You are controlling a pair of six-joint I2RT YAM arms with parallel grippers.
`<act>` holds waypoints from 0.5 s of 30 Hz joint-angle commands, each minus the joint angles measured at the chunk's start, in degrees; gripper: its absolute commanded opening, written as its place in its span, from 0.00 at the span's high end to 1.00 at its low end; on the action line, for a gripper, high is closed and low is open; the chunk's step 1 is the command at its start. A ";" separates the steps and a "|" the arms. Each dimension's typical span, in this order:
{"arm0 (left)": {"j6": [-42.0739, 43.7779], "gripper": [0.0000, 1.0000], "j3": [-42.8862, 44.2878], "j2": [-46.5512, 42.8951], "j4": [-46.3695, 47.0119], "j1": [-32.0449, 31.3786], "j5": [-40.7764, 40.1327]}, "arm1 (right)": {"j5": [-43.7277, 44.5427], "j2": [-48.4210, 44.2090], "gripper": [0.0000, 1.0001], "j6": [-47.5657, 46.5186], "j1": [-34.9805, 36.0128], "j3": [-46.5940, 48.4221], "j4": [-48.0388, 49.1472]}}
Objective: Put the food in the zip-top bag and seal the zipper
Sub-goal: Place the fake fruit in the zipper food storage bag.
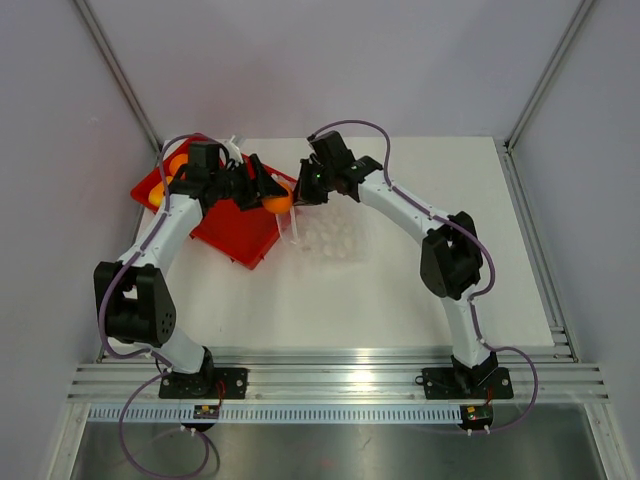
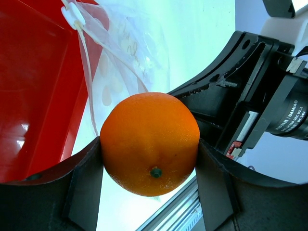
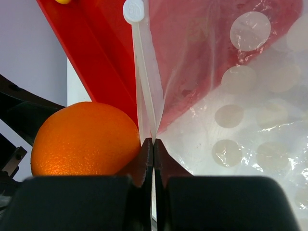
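My left gripper (image 1: 272,192) is shut on an orange ball (image 1: 277,203), which fills the left wrist view (image 2: 150,143) between the two fingers. It hangs at the right edge of the red tray (image 1: 235,235), just left of the zip-top bag's mouth. The transparent zip-top bag (image 1: 330,232) lies on the table right of the tray. My right gripper (image 1: 300,196) is shut on the bag's zipper strip (image 3: 144,96) at the mouth edge. The same orange ball (image 3: 84,139) sits just left of the right fingers. Another orange piece (image 1: 178,163) lies at the tray's far left.
The red tray (image 2: 33,96) stands at the back left. The bag's white slider tab (image 3: 133,10) is at the far end of the strip. The metal rail (image 1: 330,380) runs along the near table edge.
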 commanded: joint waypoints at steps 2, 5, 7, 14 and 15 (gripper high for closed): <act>-2.33 1.00 -1.09 -0.79 4.81 -0.93 2.23 | -2.96 -7.24 1.00 2.96 0.54 -2.71 7.61; -2.59 1.00 -1.79 -0.17 4.81 -0.93 1.79 | -3.14 -9.35 1.00 3.92 0.45 -4.74 8.94; -2.77 1.00 -2.40 -0.17 4.98 -0.93 1.17 | -3.05 -10.75 1.00 4.71 0.10 -5.71 10.00; -3.47 1.00 -2.76 -0.79 5.51 -0.93 0.64 | -2.70 -13.31 1.00 6.91 -1.13 -8.88 12.55; -3.56 1.00 -2.85 -0.79 5.60 -0.93 0.99 | -2.96 -13.31 1.00 7.26 -1.13 -8.88 12.81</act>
